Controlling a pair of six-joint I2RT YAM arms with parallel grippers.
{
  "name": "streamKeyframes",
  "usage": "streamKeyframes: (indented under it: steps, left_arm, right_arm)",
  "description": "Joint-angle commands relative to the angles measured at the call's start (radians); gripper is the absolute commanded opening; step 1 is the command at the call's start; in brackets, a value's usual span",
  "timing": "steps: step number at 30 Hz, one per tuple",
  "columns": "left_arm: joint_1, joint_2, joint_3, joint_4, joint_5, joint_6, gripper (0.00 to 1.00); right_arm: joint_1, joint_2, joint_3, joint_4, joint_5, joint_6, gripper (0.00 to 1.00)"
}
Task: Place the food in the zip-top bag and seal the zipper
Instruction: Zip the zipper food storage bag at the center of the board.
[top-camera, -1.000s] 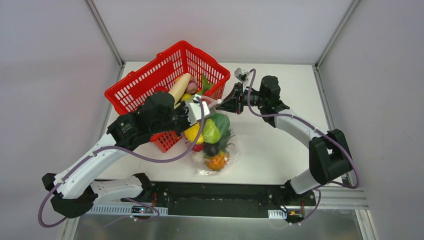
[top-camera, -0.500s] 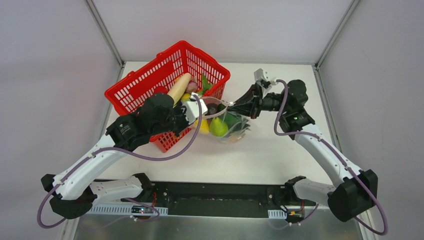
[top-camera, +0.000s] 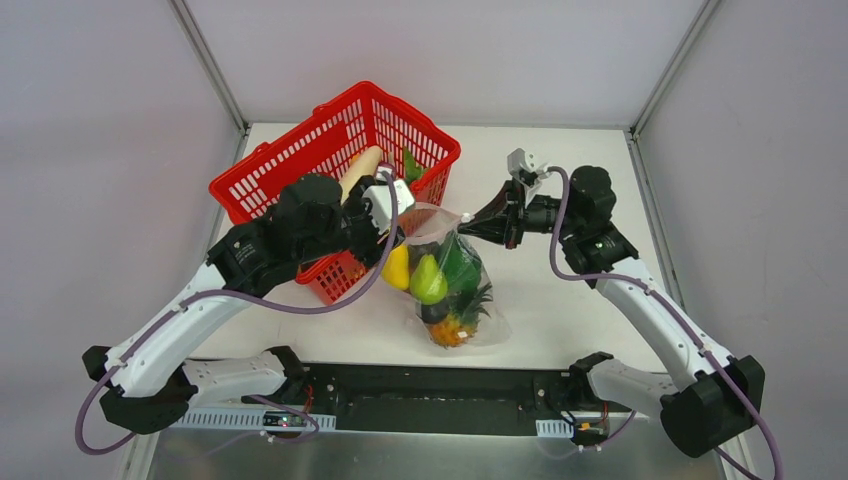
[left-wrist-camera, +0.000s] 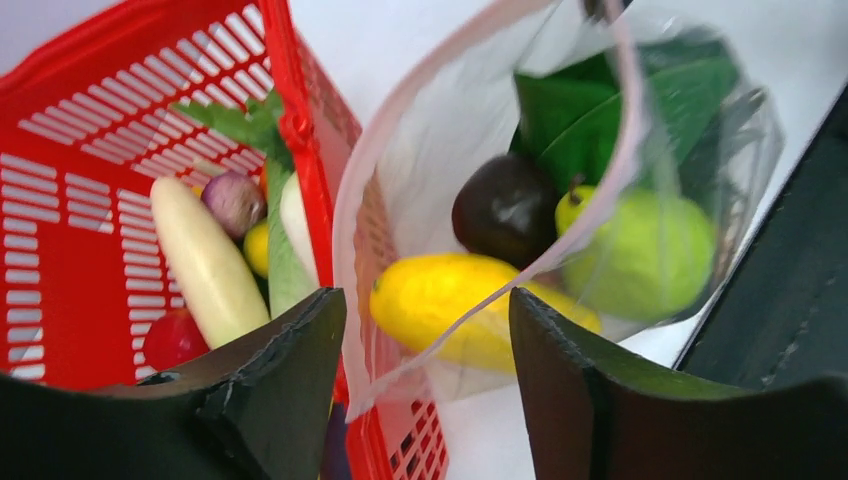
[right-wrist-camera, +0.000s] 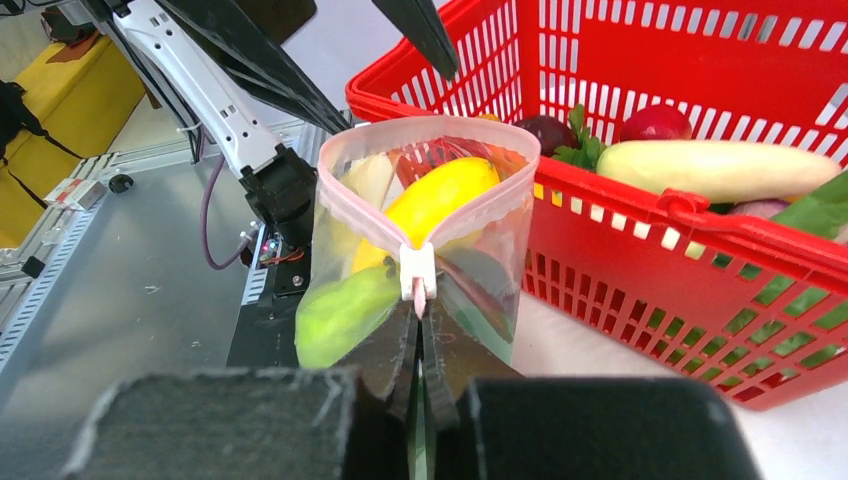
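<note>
The zip-top bag (top-camera: 455, 285) hangs from one end of its mouth, with my right gripper (top-camera: 470, 222) shut on that end. In the right wrist view the gripper (right-wrist-camera: 418, 318) pinches just below the white slider (right-wrist-camera: 417, 272). The pink zipper (right-wrist-camera: 365, 212) stands agape in a loop. Food inside: a yellow piece (left-wrist-camera: 450, 300), a green fruit (left-wrist-camera: 640, 255), a dark avocado (left-wrist-camera: 505, 210), green leaves (left-wrist-camera: 610, 110) and an orange pineapple (top-camera: 452, 327). My left gripper (left-wrist-camera: 425, 345) is open, and the bag's other mouth corner dangles loose between its fingers.
The red mesh basket (top-camera: 300, 165) stands left of the bag, against my left arm. It holds a white radish (left-wrist-camera: 205, 265), a purple bulb (left-wrist-camera: 235, 200), a red fruit (left-wrist-camera: 172, 338) and a leafy vegetable (top-camera: 411, 166). The table's near edge rail (top-camera: 450, 385) lies below the bag.
My right gripper first pulled its end of the bag to the right. My left gripper then opened and let go of the mouth corner, and the bag dropped to hang from the right gripper.
</note>
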Motion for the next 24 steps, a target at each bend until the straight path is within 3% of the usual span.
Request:
streamKeyframes:
  steps: [1,8,17,20,24]
  left_arm:
    - [0.005,-0.022,0.054,0.121,0.153,-0.03,0.63]
    - [-0.016,0.105,0.129,0.25,0.339,-0.064,0.66]
    - [-0.121,0.336,0.31,0.189,0.358,0.012,0.66]
    - [-0.123,0.358,0.319,0.177,0.361,0.027,0.59]
    - [-0.123,0.363,0.348,0.108,0.366,0.04,0.42]
  right_arm:
    - [-0.001,-0.052,-0.011,0.026,0.021,-0.033,0.0]
    - [0.001,-0.062,-0.036,0.014,0.019,-0.032,0.0]
    - [0.0,-0.065,-0.026,-0.081,0.024,-0.104,0.0]
    - [0.0,-0.076,-0.033,-0.084,0.019,-0.103,0.0]
    - [0.0,-0.077,-0.035,-0.091,0.007,-0.096,0.0]
